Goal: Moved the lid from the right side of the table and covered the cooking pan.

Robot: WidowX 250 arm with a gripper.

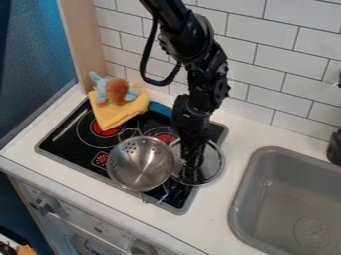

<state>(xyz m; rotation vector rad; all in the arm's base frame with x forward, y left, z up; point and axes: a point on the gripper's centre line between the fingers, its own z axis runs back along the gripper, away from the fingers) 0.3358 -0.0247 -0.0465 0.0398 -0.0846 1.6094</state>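
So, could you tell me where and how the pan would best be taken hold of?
Probably by its near wire handle, coming down from above on the near side. That loop juts out past the pan's round rim, offering something thin to pinch, while the lid and the tool crowd the right side.

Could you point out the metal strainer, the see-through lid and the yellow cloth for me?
Metal strainer [138, 167]: camera view, inner surface of its bowl.
Lid [214, 163]: camera view, clear part toward its right edge.
Yellow cloth [114, 115]: camera view, flat part below the plush toy [118, 91].
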